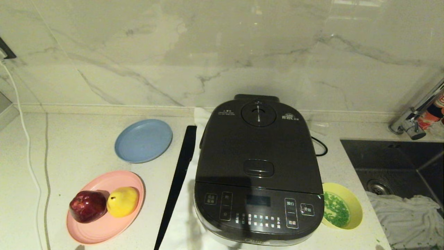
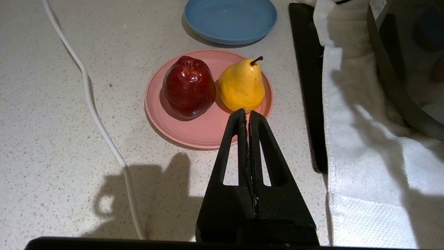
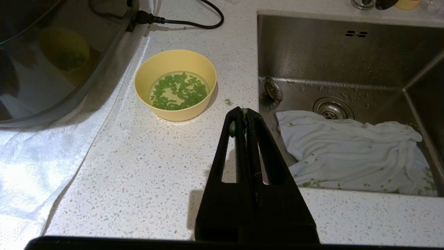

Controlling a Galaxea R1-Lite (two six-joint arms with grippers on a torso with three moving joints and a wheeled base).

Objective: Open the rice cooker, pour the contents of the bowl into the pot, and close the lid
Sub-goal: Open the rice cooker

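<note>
On the desk (image 1: 69, 146): your task items sit untouched.
Rice cooker (image 1: 258, 166): centre, on a white towel (image 2: 364, 166); lid (image 1: 258, 139) down, so the pot is hidden.
Bowl (image 3: 175, 88): just beside the cooker's right, holding the contents (image 3: 178, 91), within your right arm's reach.
Left gripper (image 2: 248, 116): jaws closed, empty, near the pink plate (image 2: 208, 133).
Right gripper (image 3: 242, 116): jaws closed, near the sink (image 3: 347, 59).
Next: press the oval release button (image 1: 258, 168).

rice cooker (image 1: 258, 170): mid-counter, on a towel (image 2: 364, 166)
bowl (image 1: 341, 205): just right of it
plates (image 1: 143, 140): left
sink (image 1: 399, 163): far right
</note>
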